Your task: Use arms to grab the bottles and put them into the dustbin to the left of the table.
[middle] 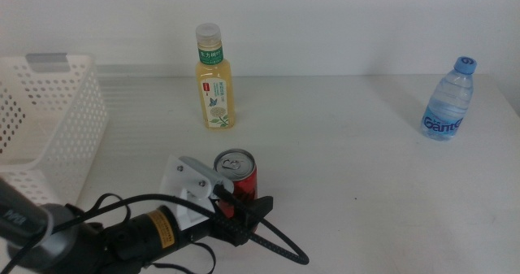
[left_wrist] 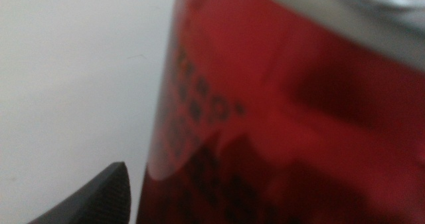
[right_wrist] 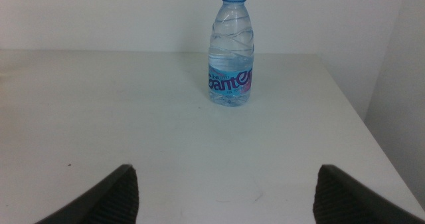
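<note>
A white perforated dustbin [middle: 49, 119] stood at the left edge of the worktop [middle: 349, 184], its inside not visible from this angle. Just right of it, low in the middle view, the left end effector [middle: 244, 213] sat at the red soda can [middle: 236, 179], one dark jaw beside the can's body and the other hidden behind it; the jaws had not closed on the can. The wrist camera there was filled by the blurred red wall of the can. Farther back stood the yellow tea bottle [middle: 214, 79], upright and untouched. At the far right the small water bottle [middle: 449, 102] also stood upright, with the right end effector [right_wrist: 222, 191] held open and well short of it. The can looked light, thin-walled and smooth, likely to dent or slip, so a moderate squeeze across its mid-body seemed the safest hold.
</note>
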Tool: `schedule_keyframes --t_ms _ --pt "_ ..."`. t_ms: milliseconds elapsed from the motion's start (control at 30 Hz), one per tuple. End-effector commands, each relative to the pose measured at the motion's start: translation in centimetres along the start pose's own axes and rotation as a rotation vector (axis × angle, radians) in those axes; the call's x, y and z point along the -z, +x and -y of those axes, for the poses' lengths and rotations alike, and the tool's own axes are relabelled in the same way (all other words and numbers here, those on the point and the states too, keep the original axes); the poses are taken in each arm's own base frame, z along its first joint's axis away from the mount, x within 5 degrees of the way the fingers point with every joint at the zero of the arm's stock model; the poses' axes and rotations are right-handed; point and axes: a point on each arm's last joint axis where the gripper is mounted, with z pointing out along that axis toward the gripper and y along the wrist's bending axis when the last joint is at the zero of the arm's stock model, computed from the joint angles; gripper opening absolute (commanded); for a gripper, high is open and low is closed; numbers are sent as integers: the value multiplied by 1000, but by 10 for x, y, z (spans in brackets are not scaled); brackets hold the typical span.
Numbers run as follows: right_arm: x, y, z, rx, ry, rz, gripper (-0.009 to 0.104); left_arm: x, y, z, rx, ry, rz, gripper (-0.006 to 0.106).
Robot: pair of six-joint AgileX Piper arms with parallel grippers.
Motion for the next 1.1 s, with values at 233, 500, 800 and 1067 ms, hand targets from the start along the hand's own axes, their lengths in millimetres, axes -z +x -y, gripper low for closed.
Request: schedule_keyframes --t_ms 233,500,800,1067 --pt "3 -11 0 15 3 113 75 -10 -24 2 -39 54 149 72" --pt "3 -11 0 15 3 113 75 -10 -22 8 -73 113 134 10" --pt "3 -11 0 15 3 113 75 -3 -38 12 -46 104 149 -5" --pt "3 -11 0 15 3 113 75 14 -68 21 -36 63 77 -5"
